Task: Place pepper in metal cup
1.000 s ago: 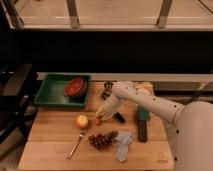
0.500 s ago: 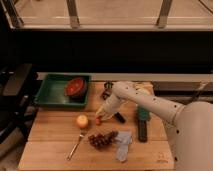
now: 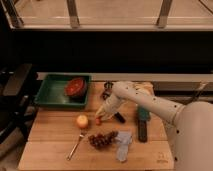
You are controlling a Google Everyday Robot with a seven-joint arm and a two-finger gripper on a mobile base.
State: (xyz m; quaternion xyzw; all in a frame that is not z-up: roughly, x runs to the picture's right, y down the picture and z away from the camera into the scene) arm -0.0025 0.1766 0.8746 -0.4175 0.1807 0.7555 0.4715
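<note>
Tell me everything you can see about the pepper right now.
The pepper shows as a small, smooth-looking orange-red shape, partly hidden at the tip of the gripper, which is low over the wooden table. It is just right of the round yellow-orange fruit, with a small gap between them, behind the grape bunch and in front of the metal cup. Whether it rests on the wood or is lifted cannot be told.

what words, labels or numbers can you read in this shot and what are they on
None can be read.
Faint mark at the front right corner of the wooden table: too blurred to read.
The gripper, low over the table beside the pepper, and the metal cup show no lettering.
</note>
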